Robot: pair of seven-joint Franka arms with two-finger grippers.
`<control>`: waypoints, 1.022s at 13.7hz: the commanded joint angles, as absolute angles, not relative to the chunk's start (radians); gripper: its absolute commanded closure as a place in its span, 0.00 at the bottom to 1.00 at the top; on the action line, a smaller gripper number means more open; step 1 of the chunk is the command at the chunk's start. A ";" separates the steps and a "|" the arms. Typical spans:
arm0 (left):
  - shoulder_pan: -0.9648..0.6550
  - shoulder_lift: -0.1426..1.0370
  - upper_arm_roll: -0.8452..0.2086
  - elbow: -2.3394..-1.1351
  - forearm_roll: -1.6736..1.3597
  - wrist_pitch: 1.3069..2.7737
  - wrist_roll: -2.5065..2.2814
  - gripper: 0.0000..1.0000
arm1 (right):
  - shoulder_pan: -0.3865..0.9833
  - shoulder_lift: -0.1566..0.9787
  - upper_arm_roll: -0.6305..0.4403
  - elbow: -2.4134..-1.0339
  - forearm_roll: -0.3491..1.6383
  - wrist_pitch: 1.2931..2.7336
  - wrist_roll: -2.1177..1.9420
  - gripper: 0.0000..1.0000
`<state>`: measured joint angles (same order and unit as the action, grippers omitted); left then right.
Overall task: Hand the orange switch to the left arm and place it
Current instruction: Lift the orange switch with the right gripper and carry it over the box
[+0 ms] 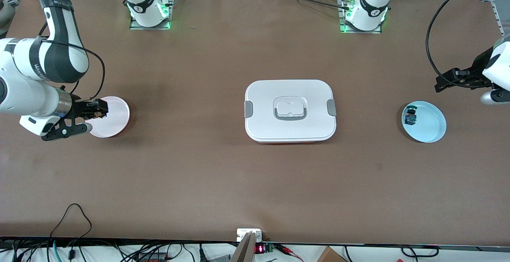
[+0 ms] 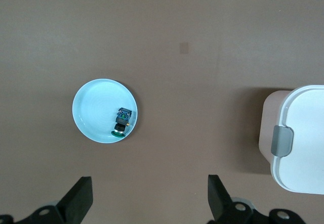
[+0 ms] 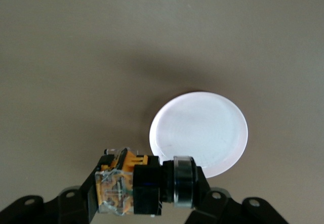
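The orange switch (image 1: 97,113) (image 3: 136,186) is held sideways in my right gripper (image 1: 95,110) (image 3: 147,197), which is shut on it above the edge of a pale pink plate (image 1: 115,116) (image 3: 202,128) at the right arm's end of the table. The white box (image 1: 290,110) (image 2: 304,143) with grey latches stands closed in the middle of the table. My left gripper (image 1: 443,83) (image 2: 150,183) hangs open and empty over bare table beside a light blue plate (image 1: 430,126) (image 2: 96,107) at the left arm's end.
A small switch with a green cap (image 1: 410,116) (image 2: 121,121) lies in the light blue plate. Cables trail along the table edge nearest the front camera. The arm bases stand at the edge farthest from it.
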<state>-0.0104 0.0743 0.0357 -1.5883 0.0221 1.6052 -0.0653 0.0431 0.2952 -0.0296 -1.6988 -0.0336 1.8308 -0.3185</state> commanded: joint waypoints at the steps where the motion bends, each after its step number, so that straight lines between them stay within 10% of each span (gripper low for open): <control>1: -0.012 0.094 0.035 -1.560 0.023 1.582 -0.054 0.00 | 0.055 0.235 0.023 -1.668 -0.015 1.795 -0.397 1.00; 14: 0.103 0.146 0.048 -1.545 -0.486 1.327 -0.051 0.00 | 0.104 0.153 0.141 -1.646 0.532 1.844 -0.874 1.00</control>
